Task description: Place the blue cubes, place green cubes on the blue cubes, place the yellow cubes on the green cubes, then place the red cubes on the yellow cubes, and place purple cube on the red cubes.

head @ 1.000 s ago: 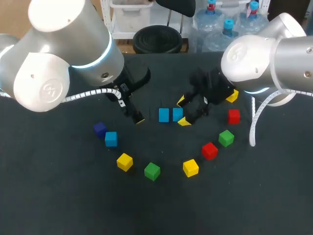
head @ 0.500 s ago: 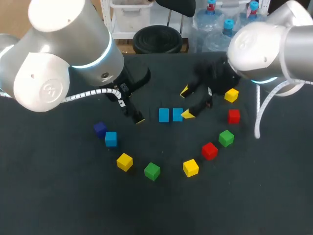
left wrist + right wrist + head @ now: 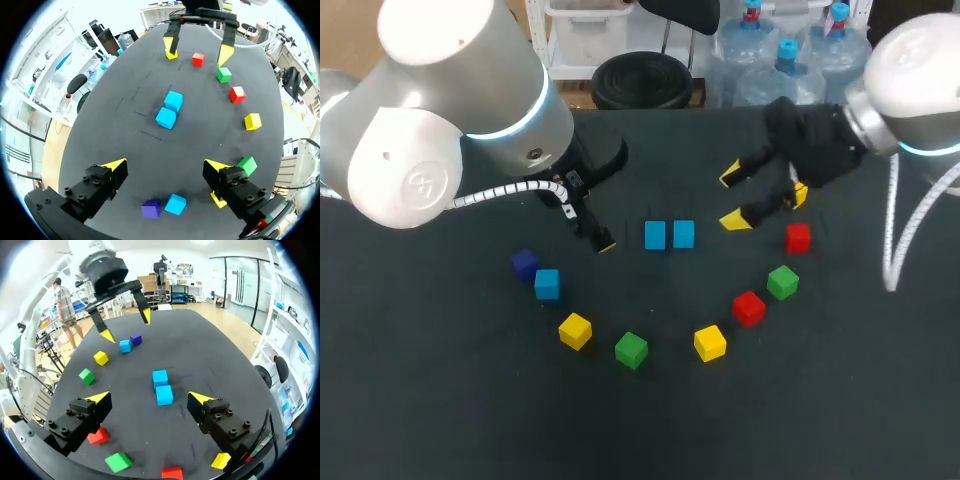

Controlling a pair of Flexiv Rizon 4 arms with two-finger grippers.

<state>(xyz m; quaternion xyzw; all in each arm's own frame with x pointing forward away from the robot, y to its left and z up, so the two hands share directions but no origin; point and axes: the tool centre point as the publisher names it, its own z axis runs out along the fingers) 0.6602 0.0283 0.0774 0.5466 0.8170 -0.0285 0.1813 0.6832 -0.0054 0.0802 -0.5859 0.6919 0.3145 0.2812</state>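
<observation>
**Desk:** Where are the blue cubes on the dark table (image 3: 440,420)?

**Photographer:** One blue cube (image 3: 655,235) and a second blue cube (image 3: 683,234) lie side by side at mid-table, each resting directly on the surface. A third blue cube (image 3: 547,283) lies well apart on the left, just beside the purple cube (image 3: 525,264).

**Desk:** And the two arms?

**Photographer:** The left gripper (image 3: 165,167) hangs over the table to the left of the paired cubes. Its fingers are spread wide with nothing between them. Its wrist view shows the third blue cube and the purple cube under it. The right gripper (image 3: 733,198) hangs to the right of the pair. Its yellow tips are likewise far apart and it grips nothing. In its wrist view the paired cubes lie ahead of it, between the lines of its fingers.

**Desk:** The other colours?

**Photographer:** They lie singly in an arc along the near side, left to right:
- a yellow cube (image 3: 575,330)
- a green cube (image 3: 631,349)
- a second yellow cube (image 3: 710,342)
- a red cube (image 3: 748,308)
- a second green cube (image 3: 782,282)
- a second red cube (image 3: 798,238)

A third yellow cube (image 3: 800,194) sits beyond the second red cube, partly hidden behind the right gripper.
</observation>
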